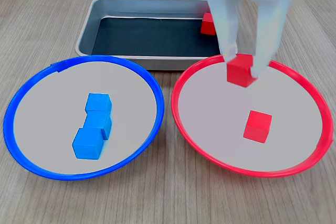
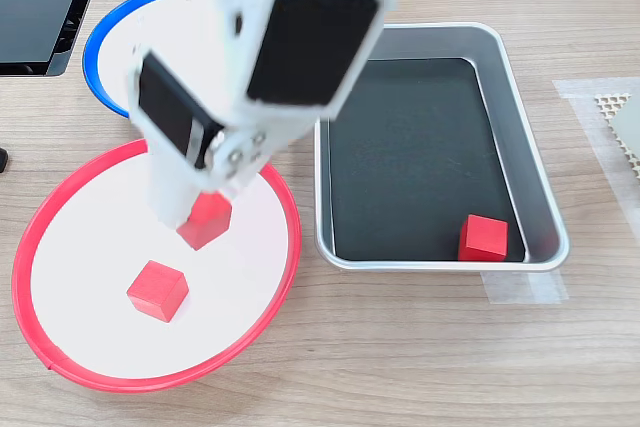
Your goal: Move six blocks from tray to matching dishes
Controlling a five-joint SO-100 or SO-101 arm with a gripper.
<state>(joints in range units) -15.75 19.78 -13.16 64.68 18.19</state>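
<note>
Where the bench (image 1: 168, 203) runs closest to the first exterior view, two round dishes sit side by side: the blue-rimmed dish (image 1: 31, 98) on the first exterior view's left and the red-rimmed dish (image 1: 315, 103) on its right. Three blue blocks (image 1: 93, 126) lie bunched together in the blue-rimmed dish, touching one another (the nearest one looks the largest only because it is closest). One loose red block (image 1: 258, 126) rests flat on the pale centre of the red-rimmed dish, toward the first exterior view's right. Above that dish hangs the white tool (image 1: 241, 69), its two fingers (image 1: 227, 19) pinching a second red block, the held block (image 1: 241, 70), which is clear of the dish surface and tilted slightly in the second exterior view (image 2: 205, 220). Behind the dishes stands the silver tray (image 1: 94, 19) with its black liner; a last red block (image 1: 208, 23) sits near the tray's far right corner in the first exterior view, partly hidden behind the arm. In the second exterior view it (image 2: 484, 238) lies close to the tray wall.
</note>
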